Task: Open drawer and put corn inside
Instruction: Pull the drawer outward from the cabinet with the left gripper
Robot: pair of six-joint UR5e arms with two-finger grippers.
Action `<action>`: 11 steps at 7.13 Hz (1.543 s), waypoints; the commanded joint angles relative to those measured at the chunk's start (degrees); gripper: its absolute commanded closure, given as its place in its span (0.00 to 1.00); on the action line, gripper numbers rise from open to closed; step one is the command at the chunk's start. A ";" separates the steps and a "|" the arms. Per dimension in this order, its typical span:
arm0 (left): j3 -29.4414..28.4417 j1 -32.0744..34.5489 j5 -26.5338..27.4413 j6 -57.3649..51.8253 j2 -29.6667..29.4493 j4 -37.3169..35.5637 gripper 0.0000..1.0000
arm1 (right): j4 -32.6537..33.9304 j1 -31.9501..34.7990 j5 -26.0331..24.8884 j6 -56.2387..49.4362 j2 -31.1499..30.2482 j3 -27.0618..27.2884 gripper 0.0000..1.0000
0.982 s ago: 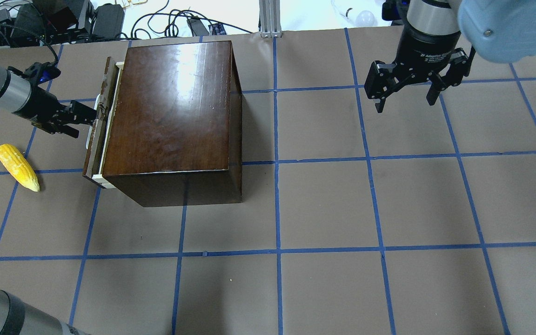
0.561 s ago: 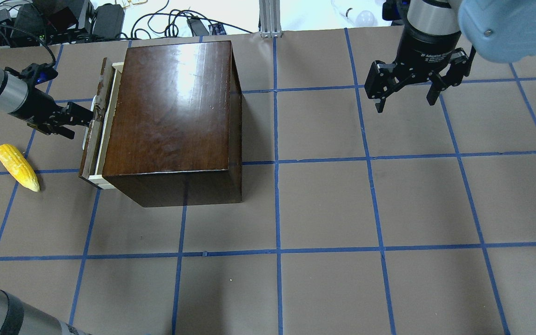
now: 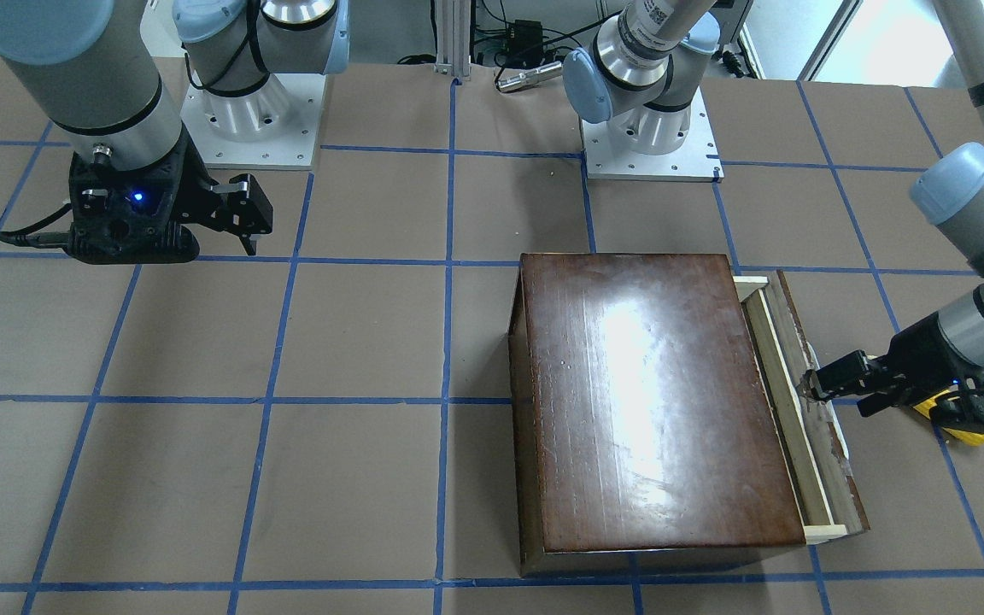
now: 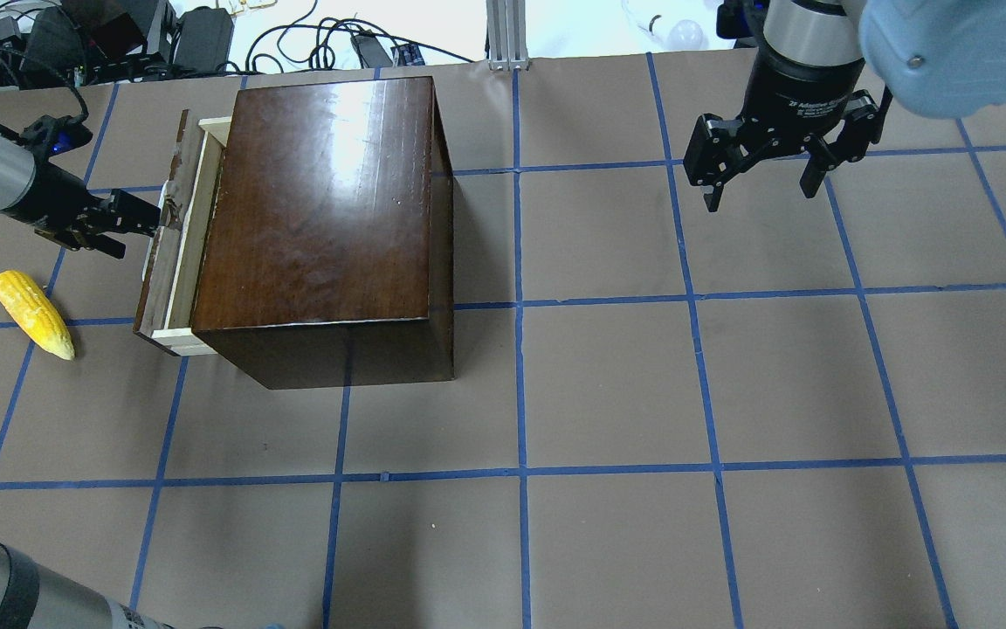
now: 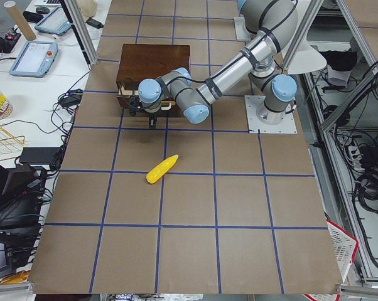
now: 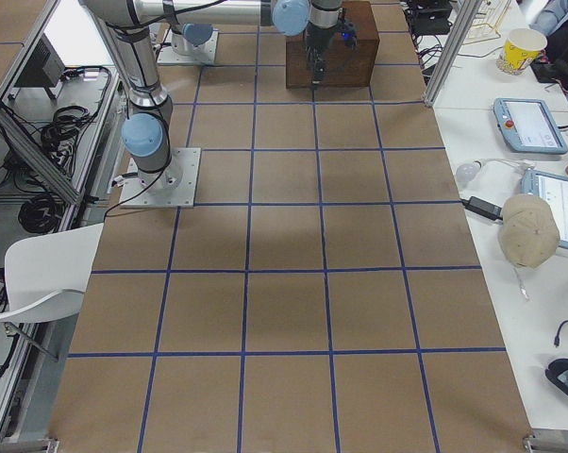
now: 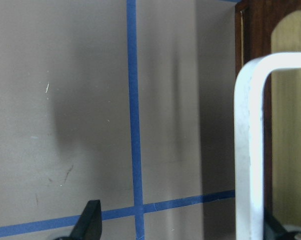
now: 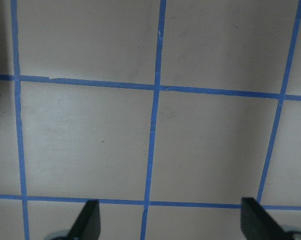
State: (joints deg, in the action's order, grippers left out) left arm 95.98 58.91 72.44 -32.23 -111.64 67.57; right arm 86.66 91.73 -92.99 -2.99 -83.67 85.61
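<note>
The dark-brown box (image 4: 320, 201) stands at the table's back left. Its drawer (image 4: 173, 262) is pulled out a little to the left, and a strip of pale wood shows behind the dark front panel. My left gripper (image 4: 141, 229) is open at the drawer's white handle (image 7: 249, 150); the handle stands between its fingers, close to the right one (image 7: 270, 227). The yellow corn (image 4: 33, 313) lies on the table left of the drawer, below my left gripper; it also shows in the exterior left view (image 5: 162, 169). My right gripper (image 4: 761, 188) is open and empty, hanging over the back right.
Cables and devices (image 4: 119, 39) lie beyond the table's back edge. An aluminium post (image 4: 507, 31) stands at the back centre. Brown paper with a blue tape grid (image 4: 520, 472) covers the table.
My left gripper has moved left and the drawer has slid further out of the box with it. The corn and my right arm have not moved.
</note>
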 commanded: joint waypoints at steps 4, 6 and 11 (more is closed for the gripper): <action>-0.70 -0.02 2.89 -0.82 -0.07 -0.33 0.00 | 0.00 0.03 -0.09 0.00 0.00 0.00 0.00; -1.14 -0.02 3.06 -0.82 -0.07 -0.24 0.00 | 0.00 0.02 -0.09 0.00 0.00 0.00 0.00; -1.32 -2.22 3.68 -2.23 -0.16 -0.33 0.00 | 0.00 -0.06 -0.09 0.00 0.00 0.00 0.00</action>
State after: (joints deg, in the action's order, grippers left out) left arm 94.66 56.87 75.99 -34.10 -111.79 67.27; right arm 86.66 91.70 -93.03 -2.99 -83.67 85.61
